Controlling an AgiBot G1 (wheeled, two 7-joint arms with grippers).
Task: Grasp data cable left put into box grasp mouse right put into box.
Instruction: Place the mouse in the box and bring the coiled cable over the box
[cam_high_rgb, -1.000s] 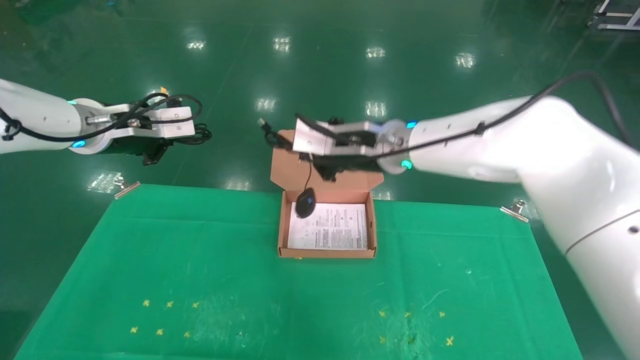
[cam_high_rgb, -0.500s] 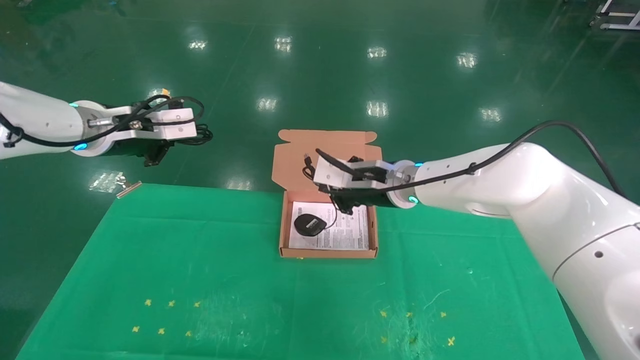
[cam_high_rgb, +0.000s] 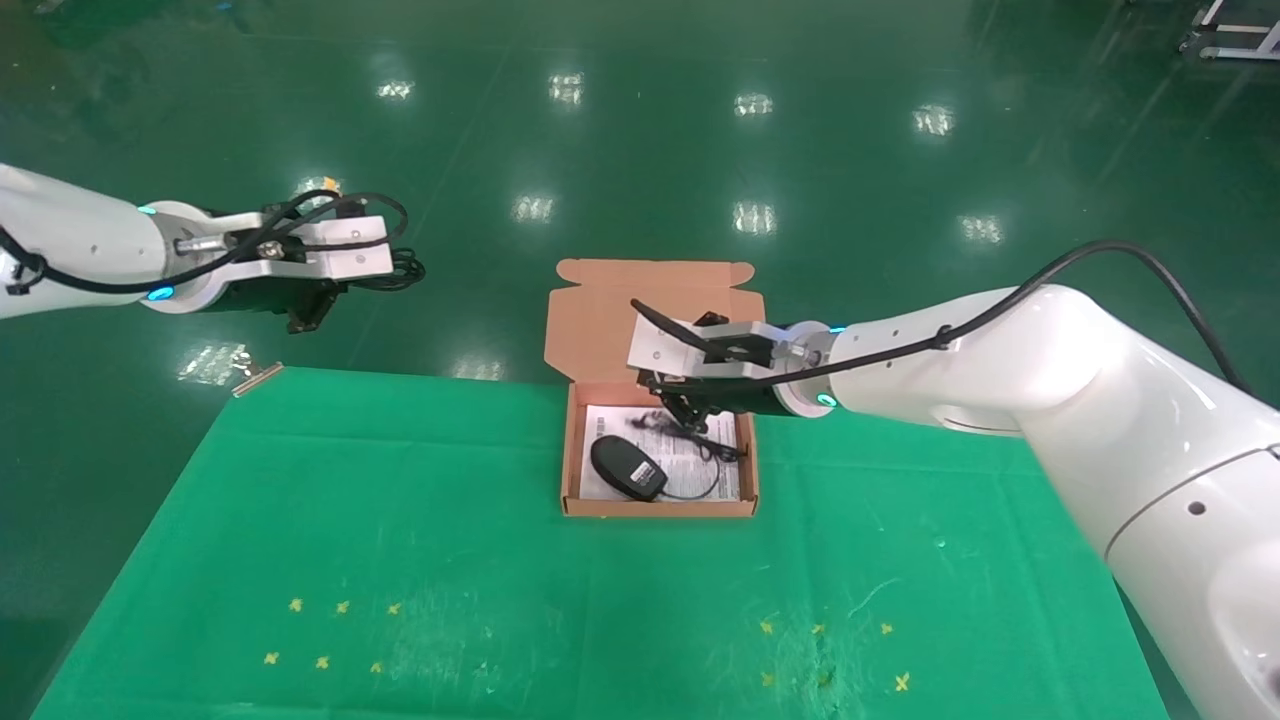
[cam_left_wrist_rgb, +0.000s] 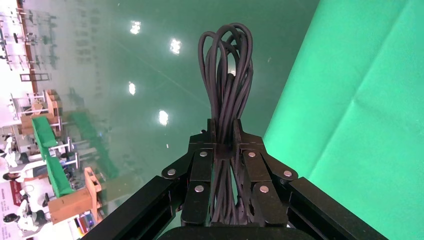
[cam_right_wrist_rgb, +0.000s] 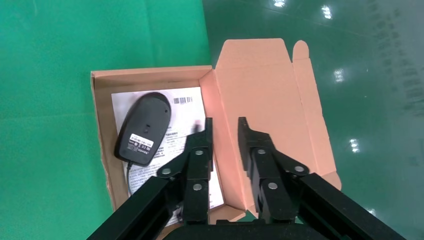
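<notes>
The salmon-orange box (cam_high_rgb: 655, 508) stands open at the table's far middle, its lid (cam_high_rgb: 600, 310) tilted back. The black mouse (cam_high_rgb: 628, 468) lies in it on the white sheet, at the front left, with its cord (cam_high_rgb: 700, 490) looped beside it. My right gripper (cam_high_rgb: 690, 418) hovers over the box's back part, open and empty. In the right wrist view the mouse (cam_right_wrist_rgb: 144, 127) lies underside up, off to one side of the open right gripper (cam_right_wrist_rgb: 224, 125). My left gripper (cam_high_rgb: 330, 290) is held beyond the table's far left edge. It is shut on the data cable (cam_left_wrist_rgb: 226, 65), whose loops (cam_high_rgb: 402, 268) stick out past the fingertips.
The green cloth (cam_high_rgb: 400, 500) covers the table and is held by a binder clip (cam_high_rgb: 255, 375) at the far left corner. Yellow cross marks (cam_high_rgb: 340, 607) lie near the front on both sides. Glossy green floor lies beyond the table's far edge.
My right gripper came down over the box with the mouse hanging by its cord, then let go. The mouse now lies in the box. The left arm stayed still.
</notes>
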